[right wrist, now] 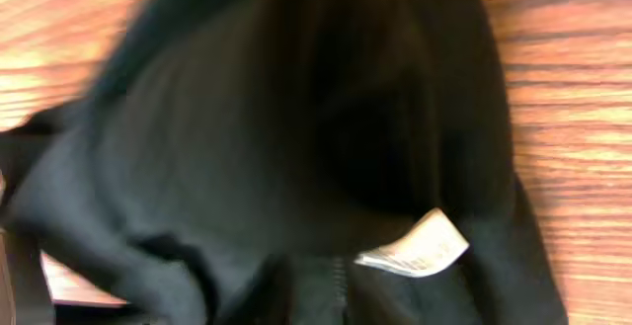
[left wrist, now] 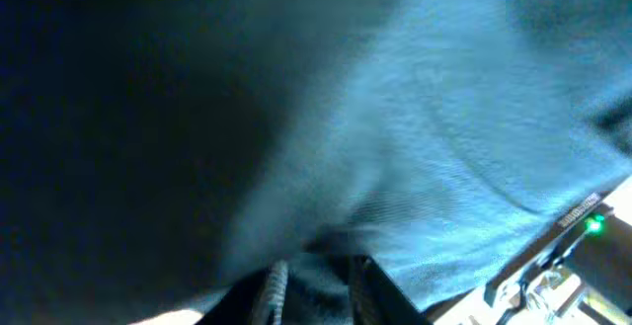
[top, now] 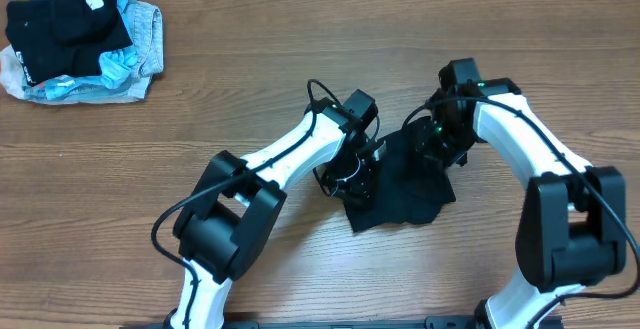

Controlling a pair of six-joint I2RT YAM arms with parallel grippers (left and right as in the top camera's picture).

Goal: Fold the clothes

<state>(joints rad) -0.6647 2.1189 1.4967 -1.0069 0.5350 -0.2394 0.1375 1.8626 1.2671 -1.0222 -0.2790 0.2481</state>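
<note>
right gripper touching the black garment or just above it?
Touching. Right wrist view: the black garment bunches into folds that converge at the right gripper, white label beside them. Overhead shows that gripper down on the fabric.

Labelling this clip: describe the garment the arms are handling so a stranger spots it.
On the wooden table, look between the left arm and right arm. The black garment lies there crumpled and alone, unlike the mixed heap at the far-left corner.
</note>
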